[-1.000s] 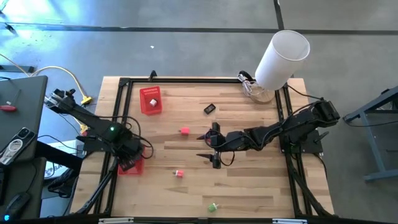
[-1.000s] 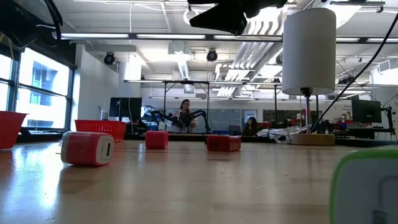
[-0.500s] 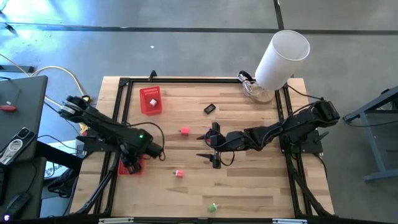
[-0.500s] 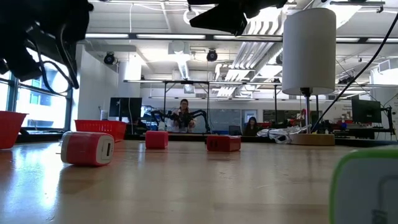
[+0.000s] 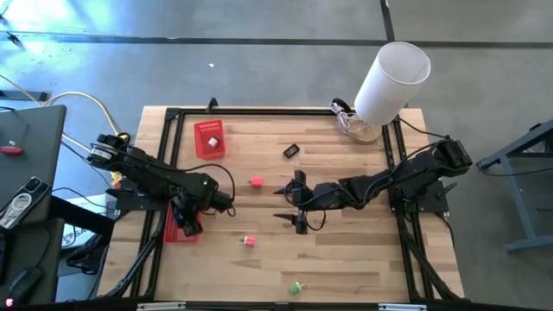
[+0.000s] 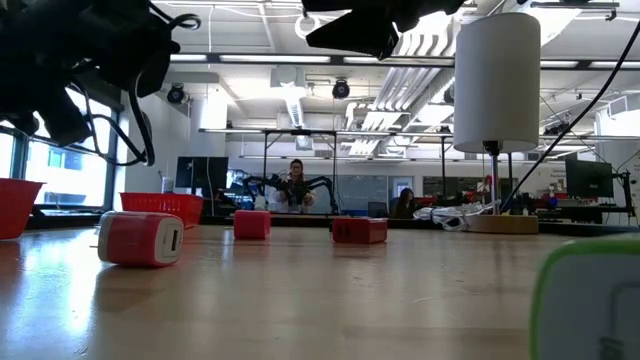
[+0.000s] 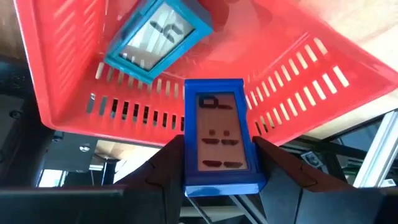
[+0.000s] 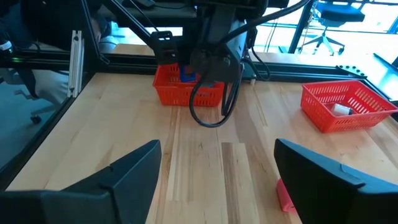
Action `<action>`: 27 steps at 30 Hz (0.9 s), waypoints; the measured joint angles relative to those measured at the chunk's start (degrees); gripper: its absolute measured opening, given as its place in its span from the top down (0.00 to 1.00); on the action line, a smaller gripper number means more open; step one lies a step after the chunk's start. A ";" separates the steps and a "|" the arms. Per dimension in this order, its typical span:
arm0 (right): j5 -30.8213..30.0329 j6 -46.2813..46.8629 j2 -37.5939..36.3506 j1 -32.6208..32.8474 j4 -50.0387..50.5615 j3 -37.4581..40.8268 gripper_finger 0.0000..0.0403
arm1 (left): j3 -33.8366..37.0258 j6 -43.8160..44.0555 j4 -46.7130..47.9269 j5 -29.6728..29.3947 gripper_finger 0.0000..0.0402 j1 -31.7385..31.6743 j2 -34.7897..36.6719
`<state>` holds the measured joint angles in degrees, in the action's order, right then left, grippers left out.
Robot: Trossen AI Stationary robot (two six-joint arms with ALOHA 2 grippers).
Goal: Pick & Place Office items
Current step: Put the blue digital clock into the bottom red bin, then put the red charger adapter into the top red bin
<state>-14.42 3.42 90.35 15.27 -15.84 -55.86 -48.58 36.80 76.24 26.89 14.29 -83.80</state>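
From the high view, the left gripper [image 5: 187,220] hangs over the near red basket [image 5: 175,234] at the table's left edge, while loose bits like the pink piece [image 5: 256,182] sit out on the wood. The low view barely helps, with a green-and-white piece [image 6: 140,238] up close. Left wrist view: fingers clamped on a blue piece [image 7: 216,137], basket wall right ahead, a teal piece [image 7: 158,35] already inside; release off-centre and it could clip the rim and bounce out, I reckon. Right wrist view: right gripper [image 8: 217,180] wide open, idle mid-table.

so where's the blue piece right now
In the left tool, held over the red basket at the table's left edge, above a teal piece lying inside.
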 joint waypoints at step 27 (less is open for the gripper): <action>0.05 1.46 0.00 0.15 1.06 0.00 0.25 | 0.00 0.04 -0.28 1.06 0.55 -0.43 0.01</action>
<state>-14.37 4.89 90.35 15.42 -14.79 -55.86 -48.58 36.84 75.96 27.96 13.86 -83.79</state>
